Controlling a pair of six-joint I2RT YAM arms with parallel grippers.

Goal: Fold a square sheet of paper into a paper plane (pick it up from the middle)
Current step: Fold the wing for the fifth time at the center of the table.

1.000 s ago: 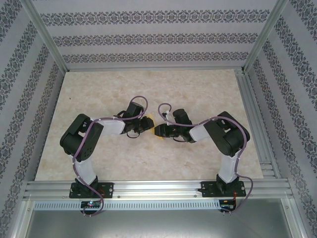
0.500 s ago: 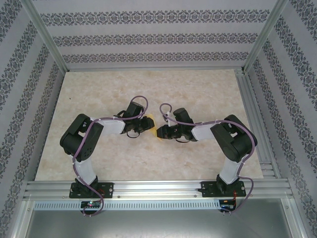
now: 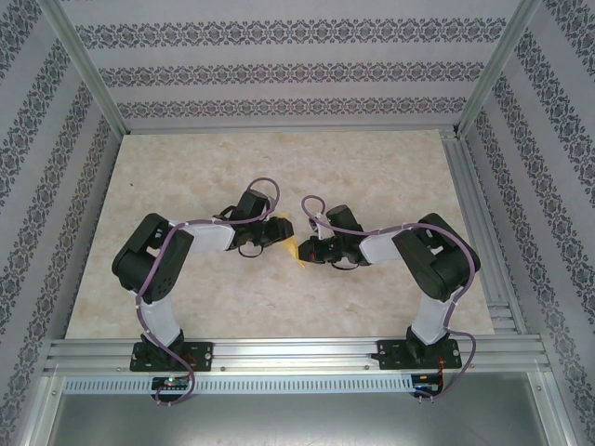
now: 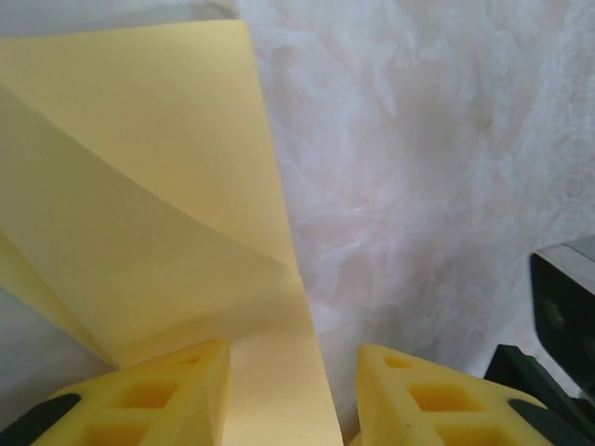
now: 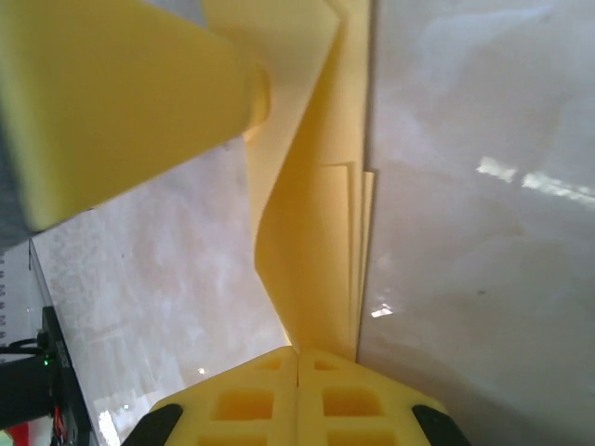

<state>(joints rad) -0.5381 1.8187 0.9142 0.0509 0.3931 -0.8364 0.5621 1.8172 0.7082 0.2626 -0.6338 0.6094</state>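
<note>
- The paper (image 4: 139,186), pale yellow with slanting creases, covers the left side.
- A strip of it runs down between the left gripper's (image 4: 293,400) yellow fingertips (image 4: 167,395), which stand apart.
- The marbled table (image 4: 437,186) lies bare to the right.
- A black machine part (image 4: 562,316) sits at the right edge.

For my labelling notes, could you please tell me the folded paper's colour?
The folded paper is pale yellow, clearest in the left wrist view.

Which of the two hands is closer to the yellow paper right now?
Right. The right hand is pinched shut on the paper. The left hand is open, its fingers either side of a paper strip, not squeezing it.
</note>
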